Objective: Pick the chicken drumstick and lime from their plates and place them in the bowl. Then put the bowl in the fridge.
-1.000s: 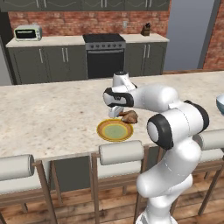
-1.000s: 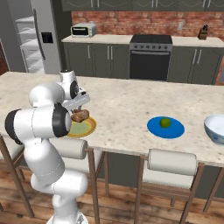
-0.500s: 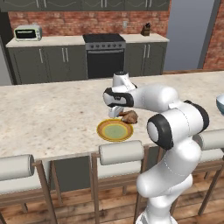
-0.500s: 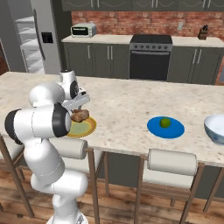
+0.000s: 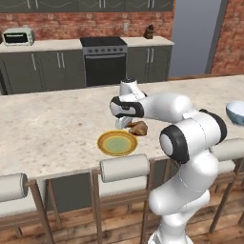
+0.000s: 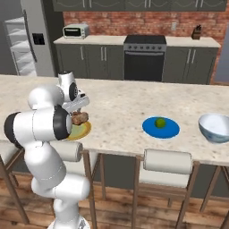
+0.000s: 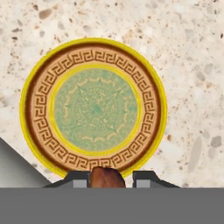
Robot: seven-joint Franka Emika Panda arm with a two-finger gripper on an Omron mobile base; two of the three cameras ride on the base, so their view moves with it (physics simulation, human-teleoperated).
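While the yellow plate [image 5: 117, 143] sits bare near the counter's [image 5: 52, 126] front edge, the gripper [image 5: 127, 123] hangs just above its right rim, clamped on the chicken drumstick [image 5: 138, 127]; farther right lie open stone, the lime [image 6: 159, 122] on its blue plate [image 6: 161, 128], then the bowl [image 6: 217, 127]

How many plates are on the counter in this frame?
2. The yellow plate lies near the counter's front edge, now bare, below the gripper that holds the drumstick. The blue plate lies further right, with the lime on it, left of the bowl.
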